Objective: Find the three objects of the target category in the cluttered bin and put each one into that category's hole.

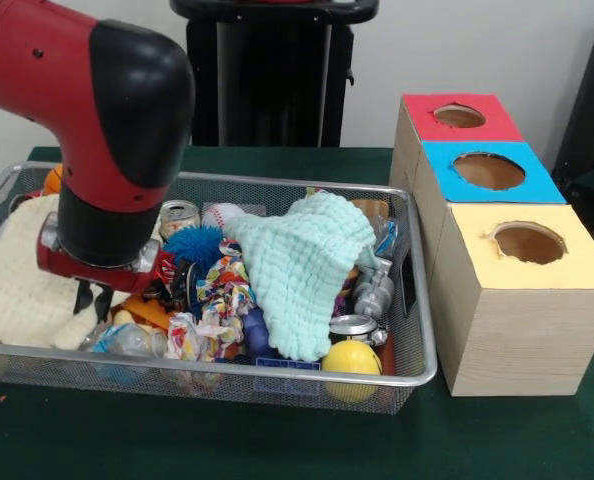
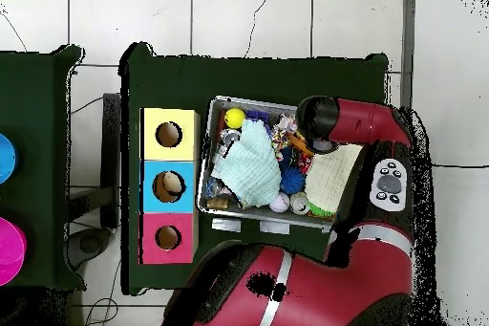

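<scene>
Wire bin (image 1: 417, 375) clutter sits left of the three-hole box (image 1: 517, 330), so lower the gripper (image 1: 89, 300), now closed, straight into the left-side toys, clear of the mint cloth (image 1: 302, 265).

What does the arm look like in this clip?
The arm is glossy red with rounded black joint covers. Its wrist ends in a black cylinder above a red collar with silver fittings. In the overhead view a grey panel with dark buttons sits on one link, and a thin white stripe runs along the lower link. The gripper is visible among the clutter.
</scene>
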Robot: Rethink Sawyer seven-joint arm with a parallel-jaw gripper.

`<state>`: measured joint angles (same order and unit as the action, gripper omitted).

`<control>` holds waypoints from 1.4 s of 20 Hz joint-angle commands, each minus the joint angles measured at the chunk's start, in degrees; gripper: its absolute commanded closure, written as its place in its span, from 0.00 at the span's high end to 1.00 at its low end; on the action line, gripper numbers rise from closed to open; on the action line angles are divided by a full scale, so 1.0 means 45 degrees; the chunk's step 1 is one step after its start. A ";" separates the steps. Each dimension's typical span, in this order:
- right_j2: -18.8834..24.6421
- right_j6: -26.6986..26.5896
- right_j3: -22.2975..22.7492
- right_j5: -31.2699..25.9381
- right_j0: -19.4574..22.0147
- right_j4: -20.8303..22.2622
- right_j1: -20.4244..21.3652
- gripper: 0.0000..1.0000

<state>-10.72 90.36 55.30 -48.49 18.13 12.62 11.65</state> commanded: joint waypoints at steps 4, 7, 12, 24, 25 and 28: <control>0.0094 0.2898 0.0632 -0.0449 -0.0983 -0.0881 0.2114 0.00; -0.0107 0.2770 0.0501 -0.0440 -0.1293 -0.0837 0.2653 0.00; -0.0200 0.2733 0.0601 -0.1408 -0.1604 -0.1209 0.3220 0.00; -0.0741 0.4551 0.2563 -0.3092 -0.2540 -0.3206 0.3857 0.00; -0.0804 0.4629 0.2700 -0.3136 -0.2577 -0.3325 0.3860 0.00; -0.1056 0.4716 0.3065 -0.2927 -0.2665 -0.3438 0.3837 0.00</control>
<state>-15.34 93.17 57.60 -55.08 6.57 -0.85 29.54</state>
